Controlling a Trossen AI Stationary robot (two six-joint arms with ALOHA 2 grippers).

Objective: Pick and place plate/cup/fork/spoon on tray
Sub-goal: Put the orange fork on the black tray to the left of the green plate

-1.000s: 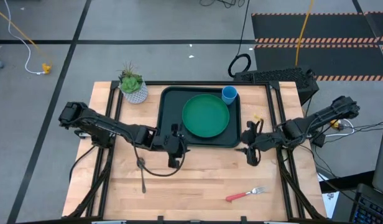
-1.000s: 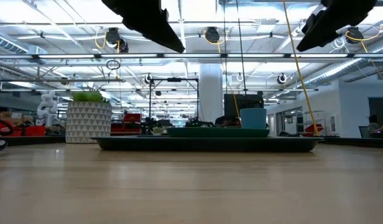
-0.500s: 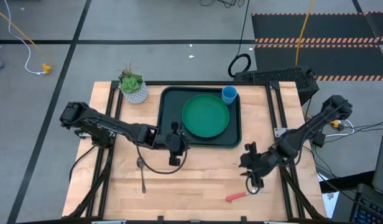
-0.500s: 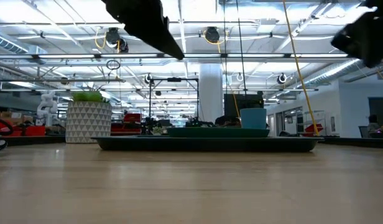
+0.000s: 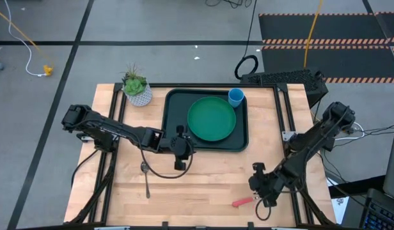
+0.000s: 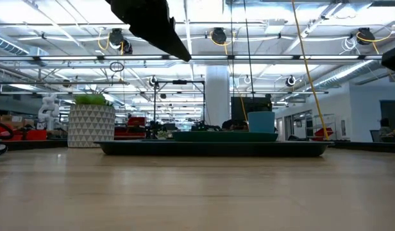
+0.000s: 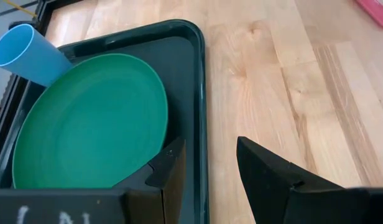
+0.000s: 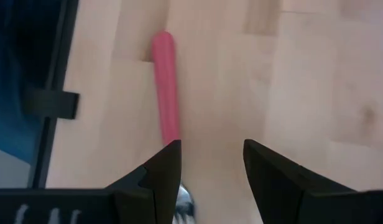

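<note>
Silver on bare wood, the spoon (image 5: 146,179) lay at the table's (image 5: 203,176) left, not yet moved. The left gripper (image 5: 179,153) hung by the tray's (image 5: 174,105) near rim, jaws apart and holding nothing. The green plate (image 5: 212,119) and blue cup (image 5: 236,97) already sat on the tray. The fork (image 5: 245,200) remained near the front edge; the right gripper (image 5: 266,195) hovered over it, jaws parted, handle running under one finger, nothing gripped.

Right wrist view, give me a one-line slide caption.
Open right gripper hovers over the pink-handled metal fork on the wooden table.
</note>
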